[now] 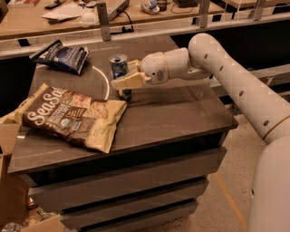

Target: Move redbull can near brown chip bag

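The redbull can (118, 66) stands upright on the dark table (181, 113), blue and silver with an open silver top. My gripper (124, 81) reaches in from the right and is opening around the can's middle; its near tan finger (131, 81) crosses the can's front. The can's base shows just below the finger, at the table surface. The brown chip bag (72, 118) lies flat at the front left, with white "SeaSalt" lettering and tan edges. Its right corner lies just below and left of the can's base, a short way off.
A dark blue chip bag (61, 56) lies at the table's back left. A wooden bench with clutter (68, 13) runs behind the table. My white arm (235, 81) spans the right side. A cardboard box (11, 181) stands on the floor at the left.
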Motion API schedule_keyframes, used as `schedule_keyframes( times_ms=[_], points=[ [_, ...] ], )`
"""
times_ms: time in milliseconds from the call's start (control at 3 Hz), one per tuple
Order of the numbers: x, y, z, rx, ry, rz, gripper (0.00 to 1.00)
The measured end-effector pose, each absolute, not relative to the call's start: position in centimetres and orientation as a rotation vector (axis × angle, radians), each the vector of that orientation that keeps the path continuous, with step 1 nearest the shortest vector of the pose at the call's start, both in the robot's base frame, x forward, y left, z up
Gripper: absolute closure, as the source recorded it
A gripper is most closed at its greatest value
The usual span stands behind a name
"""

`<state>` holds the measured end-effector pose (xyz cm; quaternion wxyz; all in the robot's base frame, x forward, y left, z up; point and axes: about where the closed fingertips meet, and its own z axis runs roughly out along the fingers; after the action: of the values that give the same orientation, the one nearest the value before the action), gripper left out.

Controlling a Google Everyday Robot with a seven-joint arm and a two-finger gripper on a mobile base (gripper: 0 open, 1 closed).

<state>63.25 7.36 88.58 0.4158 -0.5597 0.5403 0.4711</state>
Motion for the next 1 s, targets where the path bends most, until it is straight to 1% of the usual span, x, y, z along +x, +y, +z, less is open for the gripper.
schedule_keyframes(
  times_ms=[667, 1000],
  points=[
    [62.44, 6.85, 88.14, -1.442, 1.343, 1.186, 0.05],
    [62.59, 6.23, 88.14, -1.445, 1.349, 1.163, 0.00]
  ],
)
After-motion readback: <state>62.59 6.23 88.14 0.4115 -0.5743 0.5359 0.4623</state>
